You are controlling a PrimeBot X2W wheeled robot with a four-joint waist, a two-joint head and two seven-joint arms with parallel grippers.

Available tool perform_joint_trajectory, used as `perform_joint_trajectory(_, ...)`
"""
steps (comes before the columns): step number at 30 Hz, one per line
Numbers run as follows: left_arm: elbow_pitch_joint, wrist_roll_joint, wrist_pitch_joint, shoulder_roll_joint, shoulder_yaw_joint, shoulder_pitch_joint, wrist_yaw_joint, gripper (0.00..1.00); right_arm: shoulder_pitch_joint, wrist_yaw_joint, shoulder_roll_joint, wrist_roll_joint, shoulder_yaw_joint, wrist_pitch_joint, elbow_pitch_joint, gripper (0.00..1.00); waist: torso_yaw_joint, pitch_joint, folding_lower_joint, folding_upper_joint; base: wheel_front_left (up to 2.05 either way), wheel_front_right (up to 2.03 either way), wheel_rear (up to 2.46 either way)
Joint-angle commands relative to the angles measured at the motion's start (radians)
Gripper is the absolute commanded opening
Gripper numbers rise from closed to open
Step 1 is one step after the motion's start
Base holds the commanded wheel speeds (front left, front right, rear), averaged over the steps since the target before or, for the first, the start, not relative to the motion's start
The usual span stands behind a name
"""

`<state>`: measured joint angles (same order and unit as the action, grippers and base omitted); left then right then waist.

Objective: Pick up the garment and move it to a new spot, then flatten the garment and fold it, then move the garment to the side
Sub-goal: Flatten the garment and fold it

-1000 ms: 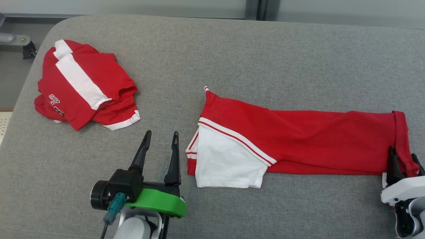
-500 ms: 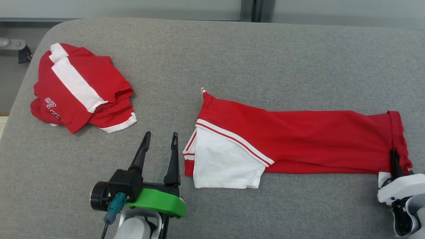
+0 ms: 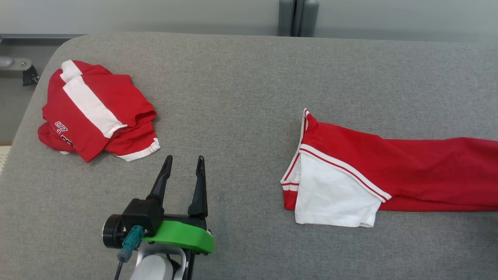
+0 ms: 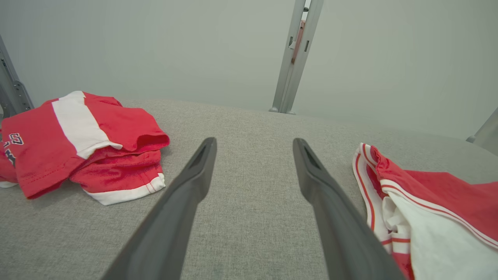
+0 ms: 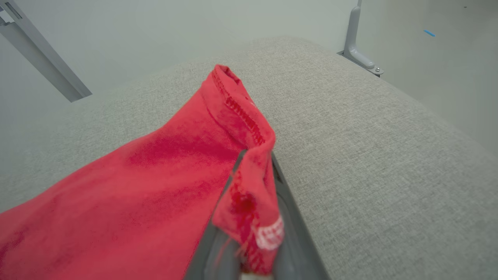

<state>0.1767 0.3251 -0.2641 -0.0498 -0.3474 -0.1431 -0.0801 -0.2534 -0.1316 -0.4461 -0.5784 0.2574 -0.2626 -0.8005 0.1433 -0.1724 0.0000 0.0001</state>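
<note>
The garment (image 3: pixel 389 171) is a long red piece with a white sleeve panel and striped trim. It lies stretched across the right half of the grey padded table (image 3: pixel 233 77) and runs past the right edge of the head view. In the right wrist view my right gripper (image 5: pixel 256 163) is shut on the garment's (image 5: pixel 155 171) stitched red hem, which folds over between the fingers (image 5: pixel 295 233) and lifts a little. My left gripper (image 3: pixel 184 158) stands open at the lower left, well apart from the garment's sleeve end (image 4: pixel 439 194), with nothing between its fingers (image 4: pixel 186 190).
A second red and white garment (image 3: pixel 93 109) lies folded near the table's far left corner (image 4: pixel 78 136). The table's rounded left edge drops off beside it. A grey upright post (image 3: pixel 297 17) stands behind the table. Bare grey padding lies between the two garments.
My right gripper shut on the garment's hem and dragged the garment to the right, away from my left gripper. The head view shifted slightly. The left gripper kept its place.
</note>
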Motion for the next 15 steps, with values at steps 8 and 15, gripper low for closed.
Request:
perform_joint_trajectory(8,-0.011,-0.001,0.0,-0.002,0.057,0.028,-0.002,1.0,-0.022,0.002,0.04,-0.024,-0.113,-0.002,0.103,0.0,-0.026,0.054,0.0,-0.0001,0.0,0.0,0.0)
perform_joint_trajectory(15,-0.003,0.0,0.0,-0.002,0.073,0.051,0.009,1.0,0.01,0.002,0.109,-0.077,-0.3,0.058,0.292,0.0,-0.032,0.097,0.0,-0.0001,0.0,0.0,0.0)
